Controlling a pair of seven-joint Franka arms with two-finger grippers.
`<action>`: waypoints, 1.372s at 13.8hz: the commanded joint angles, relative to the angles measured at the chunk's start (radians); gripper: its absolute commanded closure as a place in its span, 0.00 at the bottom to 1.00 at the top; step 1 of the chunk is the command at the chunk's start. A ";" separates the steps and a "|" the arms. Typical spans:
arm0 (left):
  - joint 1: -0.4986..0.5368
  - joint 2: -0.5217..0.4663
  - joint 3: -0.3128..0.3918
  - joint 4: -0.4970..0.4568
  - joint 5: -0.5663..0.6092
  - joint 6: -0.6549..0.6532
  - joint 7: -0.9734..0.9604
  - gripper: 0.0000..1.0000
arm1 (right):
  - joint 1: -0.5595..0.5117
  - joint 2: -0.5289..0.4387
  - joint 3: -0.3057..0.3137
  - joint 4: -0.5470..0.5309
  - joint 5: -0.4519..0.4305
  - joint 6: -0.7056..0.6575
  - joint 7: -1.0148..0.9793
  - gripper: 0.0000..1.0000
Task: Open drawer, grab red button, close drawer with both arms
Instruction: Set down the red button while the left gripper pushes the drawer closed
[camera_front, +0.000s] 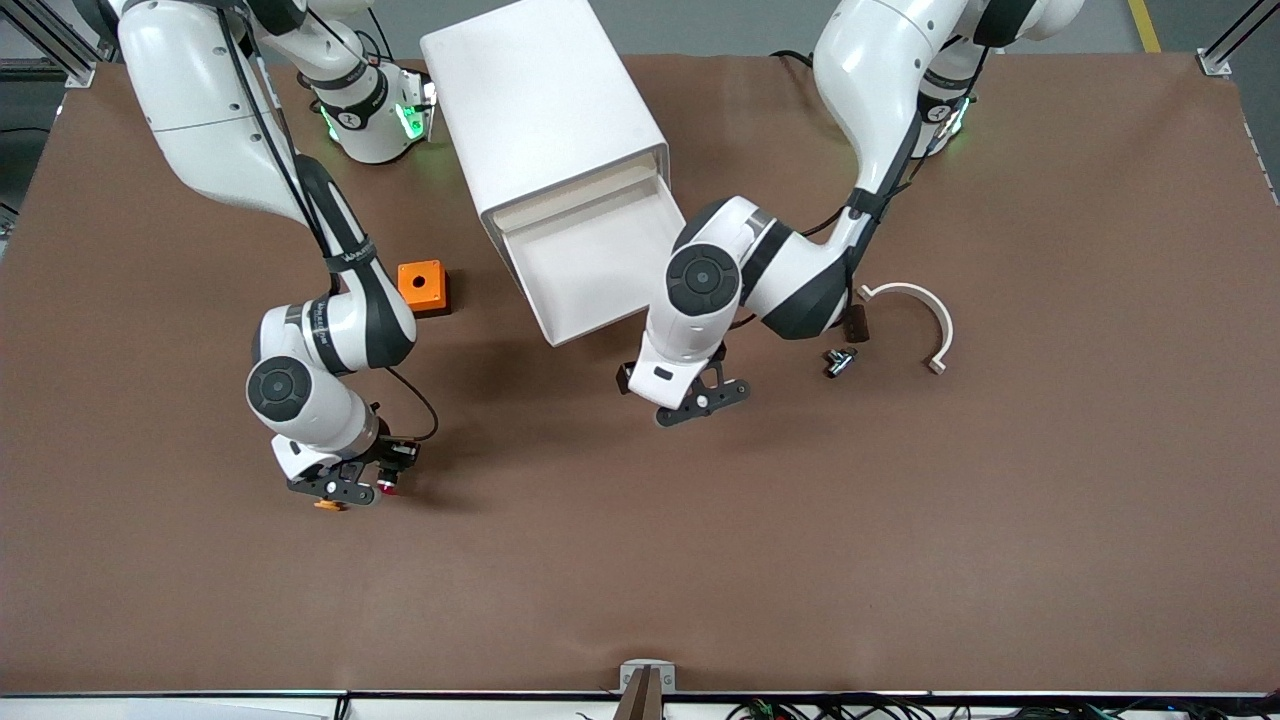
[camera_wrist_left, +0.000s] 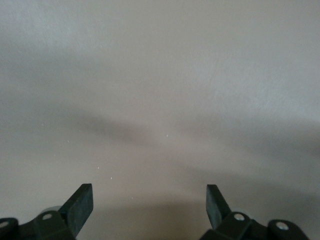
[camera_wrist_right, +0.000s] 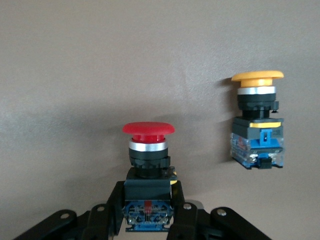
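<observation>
The button (camera_wrist_right: 148, 150), with a red cap, black body and bluish rear block, sits between the fingers of my right gripper (camera_wrist_right: 148, 202), which is shut on it. In the front view the right gripper (camera_front: 350, 487) is low over the brown table near the right arm's end, and the button's red cap (camera_front: 388, 488) shows beside it. The white cabinet (camera_front: 545, 100) has its drawer (camera_front: 640, 205) pulled open, and what shows inside is bare. My left gripper (camera_front: 700, 395) is open and empty over the table in front of the drawer; its wrist view (camera_wrist_left: 150, 200) shows only bare table.
The orange-capped twin button (camera_wrist_right: 257, 120) (camera_front: 325, 505) lies close beside the right gripper. An orange cube box with a hole (camera_front: 421, 285) stands beside the drawer. A white curved piece (camera_front: 941, 311) and a small dark metal part (camera_front: 840, 360) lie toward the left arm's end.
</observation>
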 joint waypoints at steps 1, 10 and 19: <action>-0.011 -0.074 -0.022 -0.088 0.021 0.016 -0.052 0.01 | -0.020 0.041 0.018 0.041 -0.019 0.023 -0.014 0.99; -0.058 -0.080 -0.077 -0.119 0.021 0.003 -0.169 0.01 | -0.026 0.056 0.017 0.130 -0.019 -0.058 -0.025 0.00; -0.089 -0.097 -0.132 -0.130 0.010 -0.039 -0.255 0.01 | -0.153 -0.201 0.017 0.150 -0.016 -0.528 -0.333 0.00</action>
